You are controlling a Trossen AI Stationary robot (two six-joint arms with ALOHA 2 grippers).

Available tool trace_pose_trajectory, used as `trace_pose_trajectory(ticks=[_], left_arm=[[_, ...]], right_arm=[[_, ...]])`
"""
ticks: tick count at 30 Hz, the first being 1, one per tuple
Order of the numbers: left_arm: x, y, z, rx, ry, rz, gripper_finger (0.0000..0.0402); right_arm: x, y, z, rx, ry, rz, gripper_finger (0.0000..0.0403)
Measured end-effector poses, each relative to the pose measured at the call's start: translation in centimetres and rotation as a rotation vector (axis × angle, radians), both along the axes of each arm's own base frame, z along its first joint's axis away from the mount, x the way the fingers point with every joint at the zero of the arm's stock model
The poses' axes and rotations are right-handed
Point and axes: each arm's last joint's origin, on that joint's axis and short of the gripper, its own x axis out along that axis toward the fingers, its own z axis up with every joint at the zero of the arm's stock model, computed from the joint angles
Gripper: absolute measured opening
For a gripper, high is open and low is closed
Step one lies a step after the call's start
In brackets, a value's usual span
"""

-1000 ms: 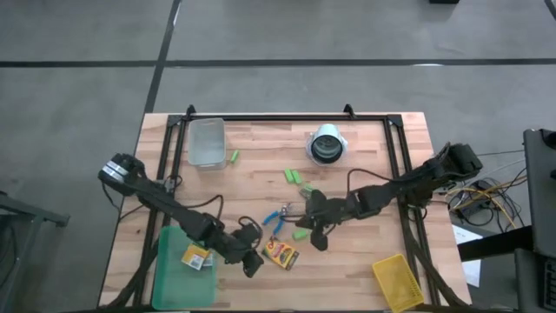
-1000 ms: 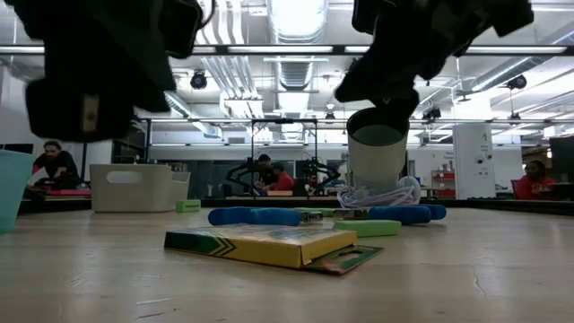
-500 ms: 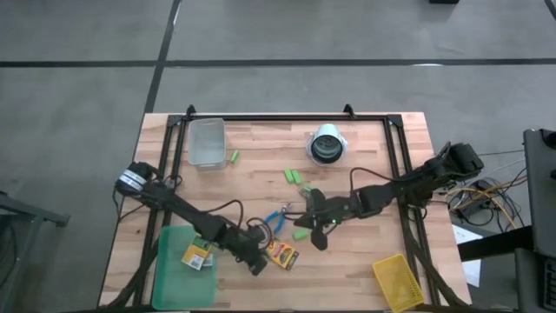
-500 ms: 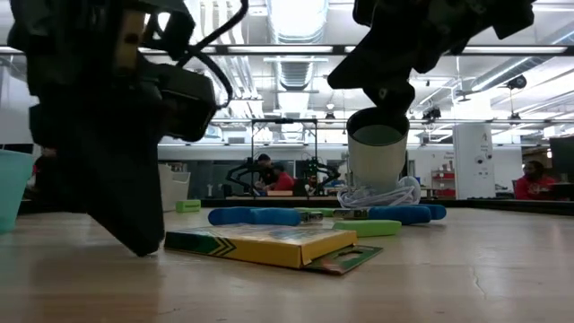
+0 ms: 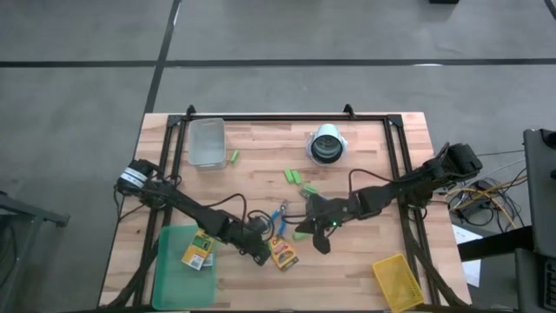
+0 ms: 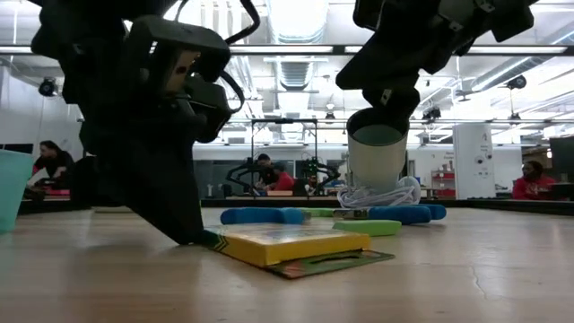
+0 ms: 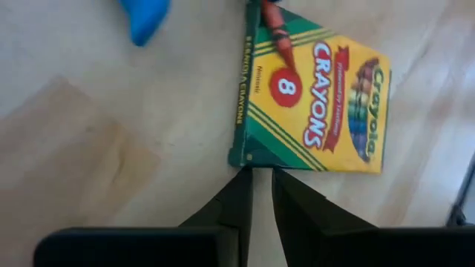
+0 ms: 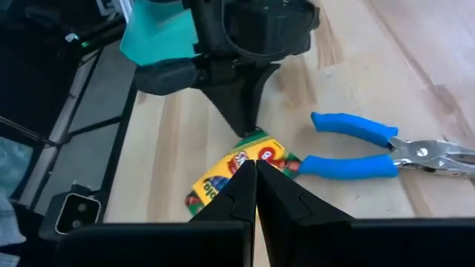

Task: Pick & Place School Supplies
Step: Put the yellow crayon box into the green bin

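My left hand [image 7: 258, 175], fingers nearly closed and gripping nothing, touches a corner of the crayon box [image 7: 312, 96] near the bench's front edge, while my closed right hand [image 8: 255, 172] hovers beside the pliers [image 8: 375, 148].

The crayon box [image 7: 312, 104] near the tabletop's front edge is yellow with dark green borders and stripes, red lettering, a red circle and a printed row of many-coloured crayons. The pliers [image 8: 378, 148] beside it have bright blue handles and silver metal. The flat tray [image 5: 178, 265] at the front left corner is green, the small bin [image 5: 398, 280] at the front right yellow, and the tabletop [image 5: 252, 156] pale wood.
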Motion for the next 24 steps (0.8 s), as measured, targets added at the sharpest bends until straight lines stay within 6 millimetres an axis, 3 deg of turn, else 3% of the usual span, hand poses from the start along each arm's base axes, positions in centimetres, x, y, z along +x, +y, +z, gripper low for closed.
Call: trace_pose_trajectory(ticks=[12, 24], left_arm=[[0.1, 1.5, -0.2, 0.229, -0.057, 0.182, 0.0060], [-0.4, 1.0, 1.9, -0.029, -0.026, 0.114, 0.0060]], right_arm=[[0.7, 0.7, -2.3, 0.051, 0.087, 0.017, 0.0008], [3.0, 2.9, -5.4, 0.017, 0.137, 0.084, 0.0008]])
